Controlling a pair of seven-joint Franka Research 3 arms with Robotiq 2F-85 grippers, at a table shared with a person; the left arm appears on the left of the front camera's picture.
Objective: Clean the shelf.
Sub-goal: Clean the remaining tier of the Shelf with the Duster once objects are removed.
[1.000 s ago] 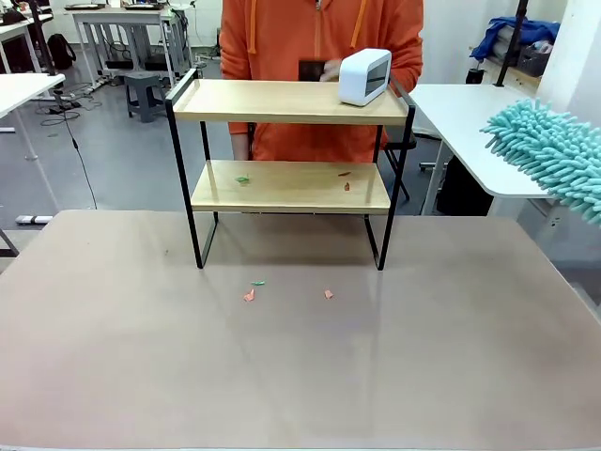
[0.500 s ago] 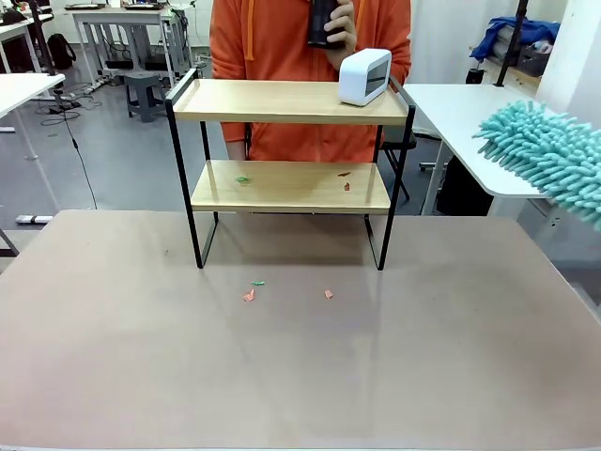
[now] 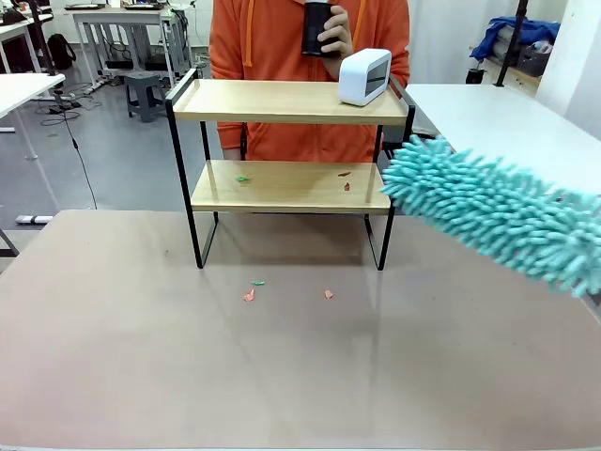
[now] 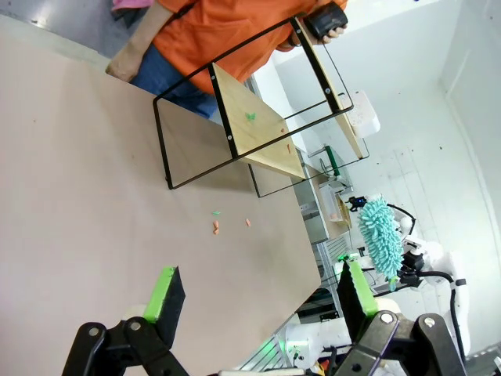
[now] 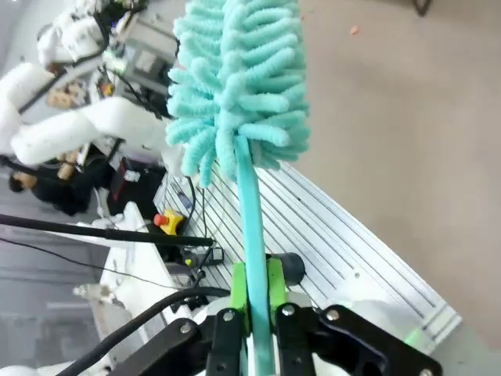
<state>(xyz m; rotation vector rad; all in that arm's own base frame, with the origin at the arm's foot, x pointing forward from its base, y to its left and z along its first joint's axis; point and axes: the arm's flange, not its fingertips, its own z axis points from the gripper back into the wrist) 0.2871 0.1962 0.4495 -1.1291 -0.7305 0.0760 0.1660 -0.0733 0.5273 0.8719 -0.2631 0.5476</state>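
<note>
Left gripper [image 4: 258, 291] wide open, empty, above table [image 3: 282, 376]. Right gripper [image 5: 254, 301] clamped on duster [image 5: 235, 70] handle; head soft, light. Shelf [image 3: 291, 101] at table's far middle: light, stiff, probably tippy. Brush gently; scraps [image 3: 243, 178] on lower board.

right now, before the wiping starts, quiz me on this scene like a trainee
1. True or false: the right gripper is shut on the duster handle.
2. The white box stands on which part of the shelf? A: top board. B: lower board. C: end rail.
3. Fill in: the left gripper is ____ (open or shut).
Key: 1 true; 2 A; 3 open.
</note>
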